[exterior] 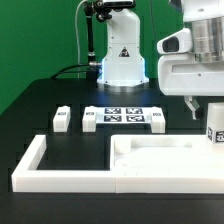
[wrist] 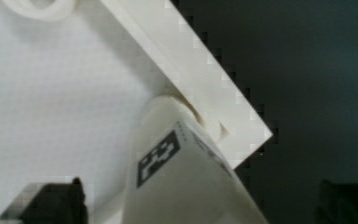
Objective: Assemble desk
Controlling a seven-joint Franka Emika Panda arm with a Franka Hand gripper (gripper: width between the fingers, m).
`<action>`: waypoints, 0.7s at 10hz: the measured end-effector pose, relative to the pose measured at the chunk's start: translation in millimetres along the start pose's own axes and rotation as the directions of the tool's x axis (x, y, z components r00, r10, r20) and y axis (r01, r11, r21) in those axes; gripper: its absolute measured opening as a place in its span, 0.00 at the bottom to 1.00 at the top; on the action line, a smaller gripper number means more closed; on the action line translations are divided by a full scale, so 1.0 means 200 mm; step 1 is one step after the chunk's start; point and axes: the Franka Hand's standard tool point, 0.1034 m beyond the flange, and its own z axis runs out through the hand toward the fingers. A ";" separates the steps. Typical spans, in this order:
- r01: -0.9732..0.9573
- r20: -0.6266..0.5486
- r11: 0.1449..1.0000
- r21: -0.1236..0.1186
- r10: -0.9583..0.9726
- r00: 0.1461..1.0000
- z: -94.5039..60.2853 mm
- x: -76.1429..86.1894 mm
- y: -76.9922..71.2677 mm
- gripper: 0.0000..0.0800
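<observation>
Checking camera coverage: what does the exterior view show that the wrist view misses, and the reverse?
Exterior only: loose short square white legs, the marker board, the long white U-shaped border rail. Wrist only: a round corner hole. Both: the flat white plastic tabletop panel, a tagged white leg at its edge, the gripper, open.

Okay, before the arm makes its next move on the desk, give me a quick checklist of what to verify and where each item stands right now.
1. Gripper open: ok. Its fingers stand wide apart and hold nothing.
2. Leg lined up between the fingers: ok in the wrist view.
3. That leg seated fully in the tabletop: cannot tell.
4. Tabletop lying inside the rail: ok.
5. Three spare legs lying flat near the marker board, away from the arm: ok.
</observation>
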 end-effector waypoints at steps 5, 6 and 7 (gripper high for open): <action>0.427 -0.049 0.902 -0.058 -0.430 0.902 -0.01 0.05 -0.01 0.64; 0.359 -0.052 0.932 -0.052 -0.362 0.931 -0.01 0.05 -0.01 0.47; 0.295 -0.056 0.954 -0.049 -0.298 0.953 -0.01 0.05 -0.01 0.47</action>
